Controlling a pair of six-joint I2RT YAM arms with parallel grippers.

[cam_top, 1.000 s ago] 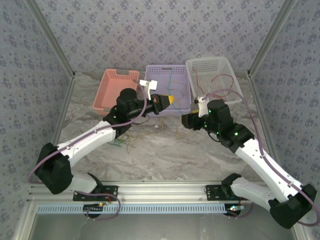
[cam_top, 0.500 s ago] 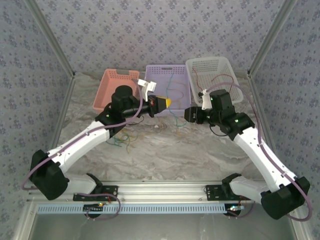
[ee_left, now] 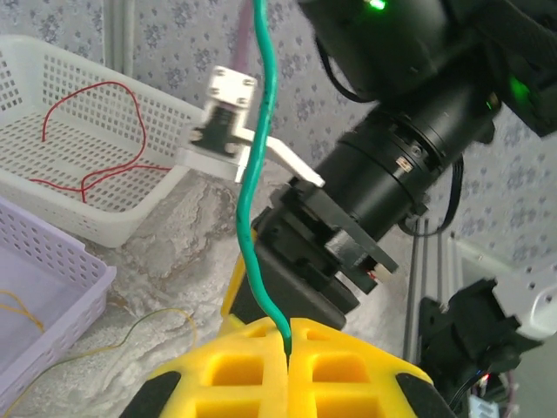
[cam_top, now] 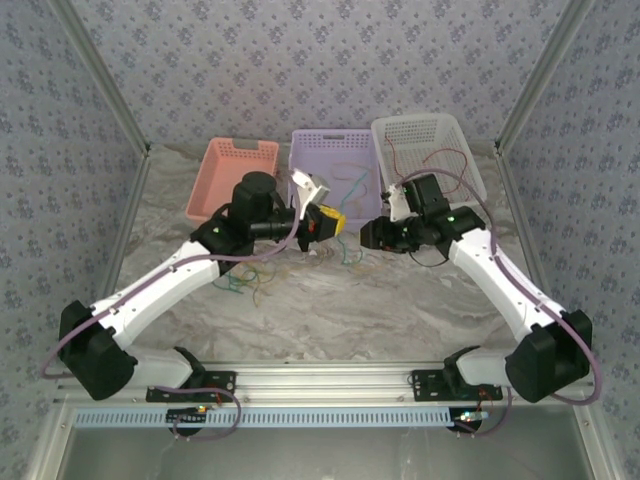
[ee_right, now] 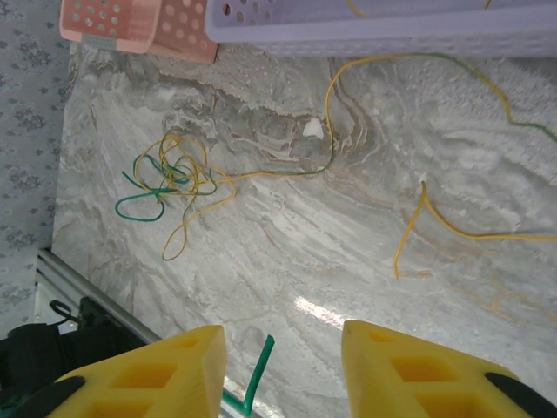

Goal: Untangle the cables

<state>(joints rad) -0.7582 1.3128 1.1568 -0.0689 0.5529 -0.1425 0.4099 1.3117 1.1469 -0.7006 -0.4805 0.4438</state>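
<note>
The marble table [cam_top: 330, 320] carries everything, with the left arm [cam_top: 170, 285] and the right arm [cam_top: 500, 285] reaching in from the near edge so that their ends almost meet above the table, in front of the baskets. Three baskets stand in a row at the far side: a pink basket [cam_top: 232, 180] on the left, a purple basket [cam_top: 335, 135] in the middle and a white basket [cam_top: 420, 120] on the right. The left gripper [ee_left: 287, 338] has its yellow fingers pressed together, clamped on a green cable [ee_left: 252, 200] that rises from between them and bends in front of the right arm's wrist. The right gripper [ee_right: 283, 353] faces down at the table with its yellow fingers apart; a loose green end hangs in the gap between them and touches neither. On the table below the left arm, a tangle [ee_right: 170, 178] of yellow and green cables lies in loops, and one yellow strand runs from it toward the purple basket. A yellow cable [ee_right: 435, 222] lies by itself on the marble, well apart from the tangle. A red cable [ee_left: 96, 139] lies curled inside the white basket, and thin yellow strands show in the purple one.
</note>
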